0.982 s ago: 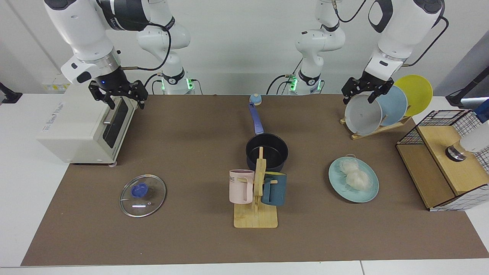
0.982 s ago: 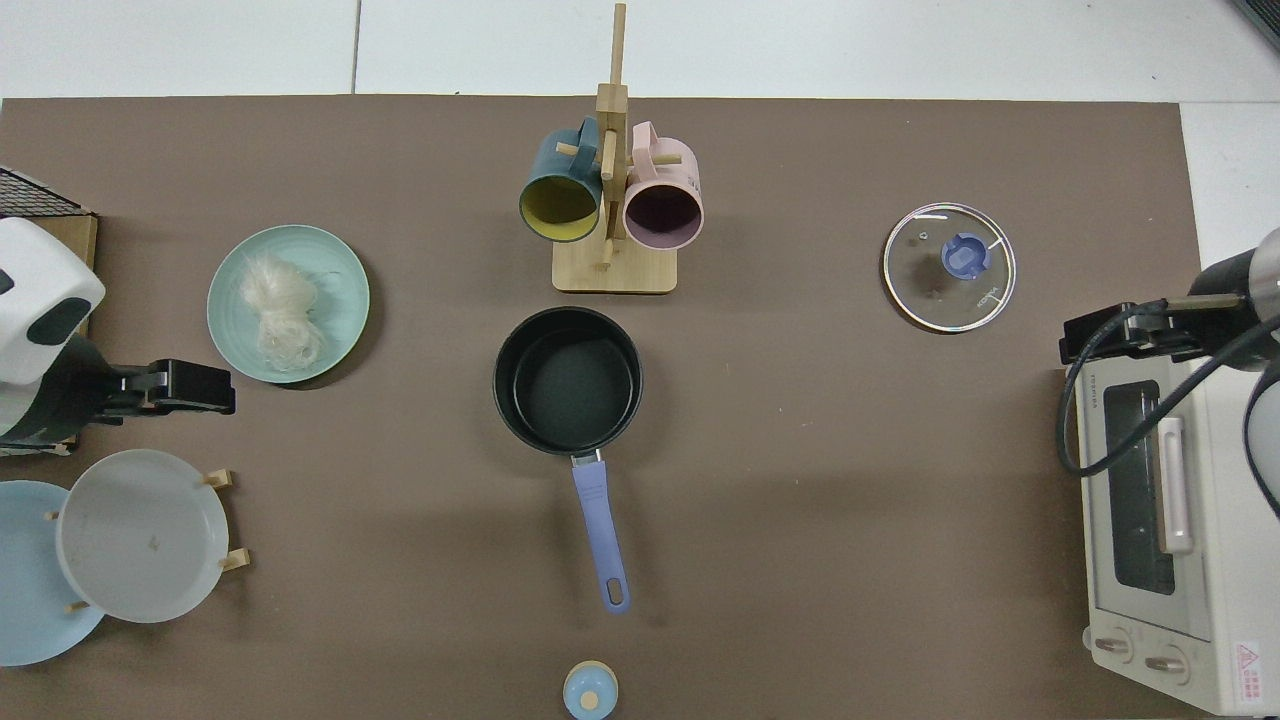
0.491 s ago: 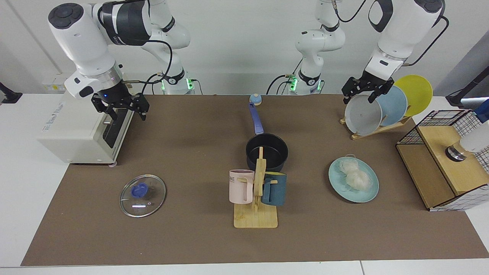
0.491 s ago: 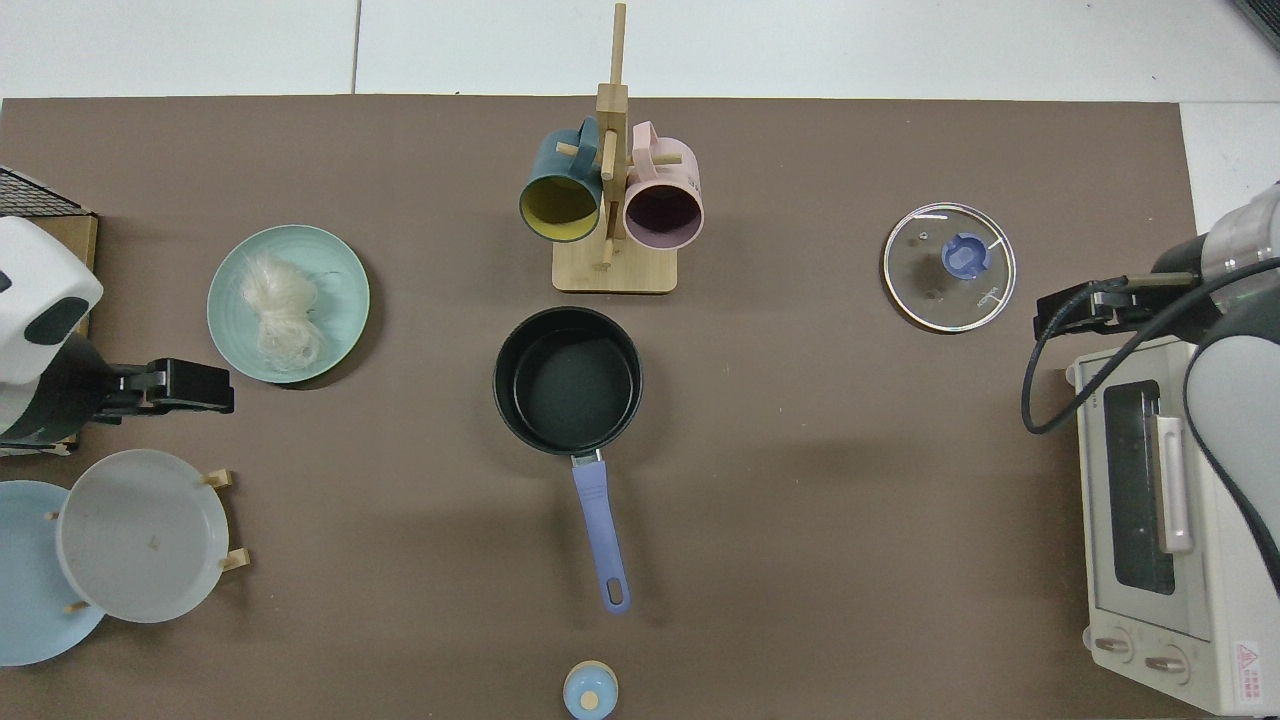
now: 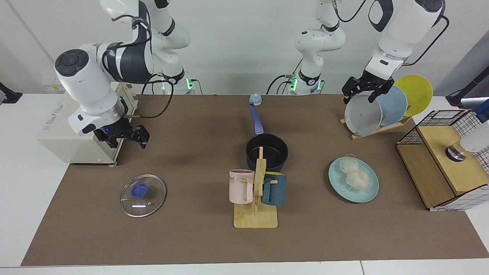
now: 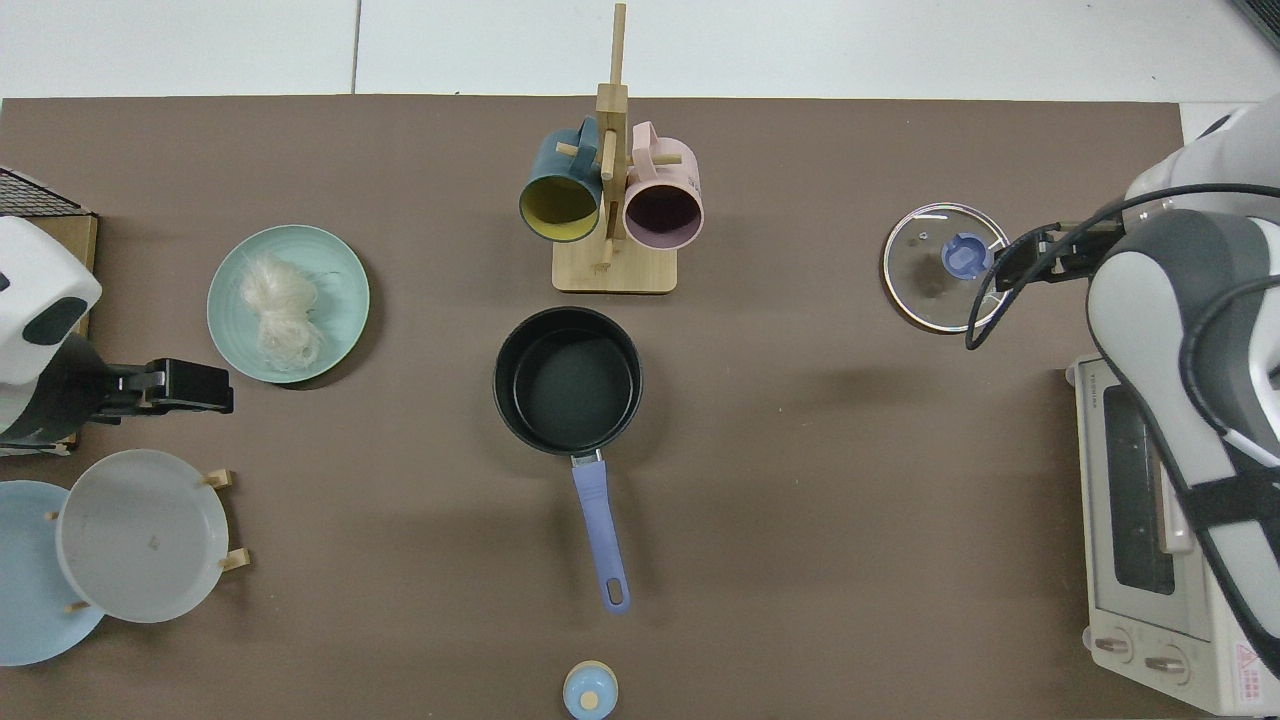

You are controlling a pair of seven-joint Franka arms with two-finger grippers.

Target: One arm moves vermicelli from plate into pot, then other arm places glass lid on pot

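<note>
Below and just ahead of our right hand (image 5: 123,136), which has dropped with fingers apart from the toaster oven (image 5: 82,126), lies the glass lid (image 5: 143,195), while the vermicelli (image 5: 356,176) sits untouched near our waiting, open left hand (image 5: 362,93).

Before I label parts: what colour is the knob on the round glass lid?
Blue; the round glass lid's knob shows best from the top view.

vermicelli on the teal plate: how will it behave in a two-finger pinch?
The vermicelli is a loose clump of thin strands, so probably light and floppy. Stray loops trail onto the plate, so strands may drag. It likely compresses, so the left gripper should close fully.
</note>
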